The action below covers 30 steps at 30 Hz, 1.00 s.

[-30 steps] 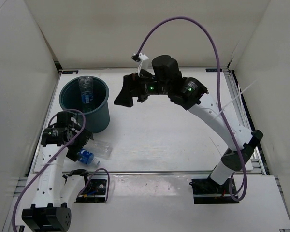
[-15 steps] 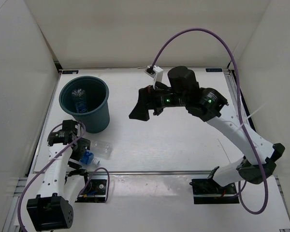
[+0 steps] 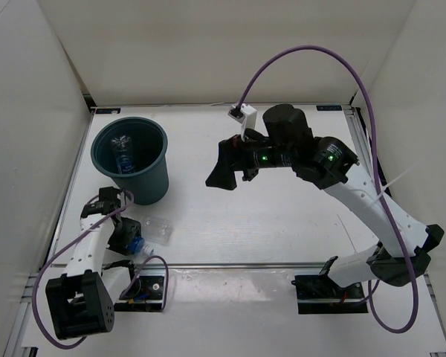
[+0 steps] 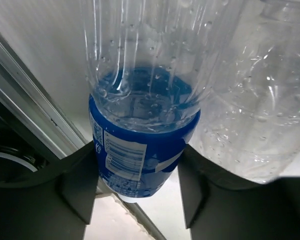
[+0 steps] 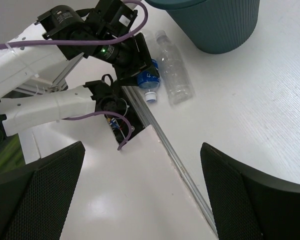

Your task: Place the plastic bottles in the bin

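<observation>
Blue label paper is what my left pincer (image 4: pixel 137 170) presses on. Its two dark fingers (image 4: pixel 75 185) are closed in as far as the labelled bottle (image 4: pixel 140 125) lets them, and they lie flat against both sides of it, close to the white cap. So this pincer is clamped on that bottle, low at the near left corner of the tabletop (image 3: pixel 282 223), just beside the metal rail (image 5: pixel 175 150) of the near edge.

The labelled bottle lies on its side. Its long axis runs slanted along the near edge, with the cap end toward my right and a little toward the rail. The body goes under my wrist, so from above I cannot see its bottom end.

Just beside it lies the second bottle (image 5: pixel 174 75), clear and also on its side. It is nearly parallel, but its cap points the opposite way, to my left. Whether the two touch, I cannot tell.

My right pincer (image 3: pixel 221 172) hangs in the air over the middle of the tabletop, with its fingers wide apart and nothing between them.

The bin (image 3: pixel 152 186) stands upright at the far left. Inside it is a third bottle (image 3: pixel 123 155), clear with a blue label, on end or leaning; I cannot tell which.
</observation>
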Motion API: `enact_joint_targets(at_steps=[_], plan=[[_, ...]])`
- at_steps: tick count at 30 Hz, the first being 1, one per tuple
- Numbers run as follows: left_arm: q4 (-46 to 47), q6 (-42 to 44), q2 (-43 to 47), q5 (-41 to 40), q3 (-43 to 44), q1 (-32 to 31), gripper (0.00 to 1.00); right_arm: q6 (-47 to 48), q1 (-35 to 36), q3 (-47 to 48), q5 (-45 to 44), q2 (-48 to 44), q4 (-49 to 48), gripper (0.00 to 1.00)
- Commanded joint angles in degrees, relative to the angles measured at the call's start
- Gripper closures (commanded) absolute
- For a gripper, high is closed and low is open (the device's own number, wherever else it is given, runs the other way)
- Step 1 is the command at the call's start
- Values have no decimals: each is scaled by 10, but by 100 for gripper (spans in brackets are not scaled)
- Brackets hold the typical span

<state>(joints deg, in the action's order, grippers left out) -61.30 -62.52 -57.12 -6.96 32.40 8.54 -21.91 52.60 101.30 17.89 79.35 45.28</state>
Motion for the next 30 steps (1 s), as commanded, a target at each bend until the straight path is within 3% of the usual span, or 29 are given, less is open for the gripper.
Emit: enact_joint_targets(at_steps=[1,6,11,14,17,22,29,30], plan=[[-10,7,9,20,7,3,37,20,2,-4,-6,-13,7,0],[-120,7,72,20,102,9,40,31,-9,-9,-6,-7,7,0],[-189,-1,107,35,285,9,38,31,-15,-38,7,-7,-13,0],[-189,-1,71,30,407,9,38,31,-21,-38,27,4,-20,0],[-149,63,8,1,508,9,41,31,-21,-25,43,15,-20,0],[-71,120,-80,-32,624,-10,42,42,-32,6,53,27,-9,0],[-14,174,-206,-95,677,-84,27,62,-44,36,56,39,23,0],[-14,180,-223,-107,685,-84,15,62,-50,36,56,34,28,0]])
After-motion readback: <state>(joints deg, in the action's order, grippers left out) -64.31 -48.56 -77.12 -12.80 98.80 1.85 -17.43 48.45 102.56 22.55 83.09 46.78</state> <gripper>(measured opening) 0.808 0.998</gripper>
